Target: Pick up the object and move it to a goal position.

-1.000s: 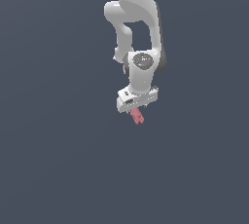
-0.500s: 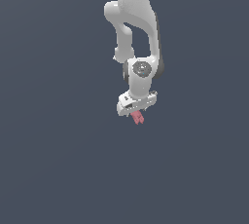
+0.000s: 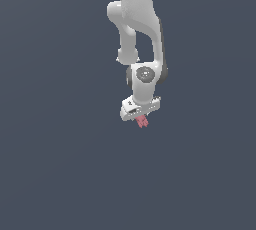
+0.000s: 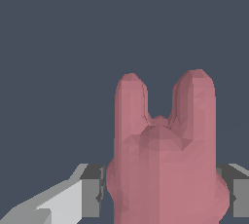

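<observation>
Background (image 3: 55, 174): one uniform slate blue-grey field fills the exterior view edge to edge. No seam, horizon or corner separates floor from wall. Surface is matte and untextured. Lighting is even and diffuse; no cast shadows or highlights register on it. The wrist view shows the same flat blue-grey backdrop (image 4: 58, 47).

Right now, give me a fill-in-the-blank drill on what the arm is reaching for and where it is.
1. The piece between the fingers is ____ in colour.
2. In the wrist view, its far end splits into ____ rounded prongs.
3. In the exterior view, the piece rests ____ the gripper.

Missing words: pinkish-red; two; below
</observation>
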You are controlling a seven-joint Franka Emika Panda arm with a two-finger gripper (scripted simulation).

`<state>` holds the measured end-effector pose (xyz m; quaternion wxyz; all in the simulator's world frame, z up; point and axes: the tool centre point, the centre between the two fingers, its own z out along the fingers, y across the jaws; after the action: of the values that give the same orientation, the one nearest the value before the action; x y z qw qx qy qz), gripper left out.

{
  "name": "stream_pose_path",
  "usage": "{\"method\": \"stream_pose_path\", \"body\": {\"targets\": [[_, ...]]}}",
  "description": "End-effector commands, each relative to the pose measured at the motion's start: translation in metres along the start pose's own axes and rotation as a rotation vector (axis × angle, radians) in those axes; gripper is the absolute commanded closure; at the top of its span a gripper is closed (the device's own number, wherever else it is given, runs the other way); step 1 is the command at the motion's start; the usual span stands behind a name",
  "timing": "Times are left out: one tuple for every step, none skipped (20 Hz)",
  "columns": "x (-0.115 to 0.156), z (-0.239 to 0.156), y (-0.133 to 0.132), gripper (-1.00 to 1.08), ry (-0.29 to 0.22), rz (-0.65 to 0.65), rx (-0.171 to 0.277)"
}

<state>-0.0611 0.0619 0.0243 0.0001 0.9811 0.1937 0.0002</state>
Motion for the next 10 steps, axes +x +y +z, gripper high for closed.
{"method": "stream_pose_path", "body": {"targets": [[-0.0001, 0.0009, -0.0001, 1.08, -0.001, 0.0, 0.0], [-0.0001, 0.0009, -0.0001, 1.08, -0.001, 0.0, 0.0], [-0.0001, 0.0009, -0.0001, 1.08, -0.001, 0.0, 0.0], [-0.0001, 0.0009, -0.0001, 1.08, -0.001, 0.0, 0.0], [-0.0001, 0.0009, -0.0001, 1.08, -0.001, 0.0, 0.0], [-0.0001, 0.0009, -0.0001, 1.08, -0.001, 0.0, 0.0], [0.0001, 0.0001, -0.0003, 1.08, 0.0, -0.001, 0.0], [0.0, 0.0, 0.0, 1.08, 0.0, -0.001, 0.0], [-0.0003, -0.0001, 0.0011, 1.08, 0.0, -0.001, 0.0], [-0.0007, -0.0005, 0.0028, 1.08, 0.0, -0.001, 0.0]]}}
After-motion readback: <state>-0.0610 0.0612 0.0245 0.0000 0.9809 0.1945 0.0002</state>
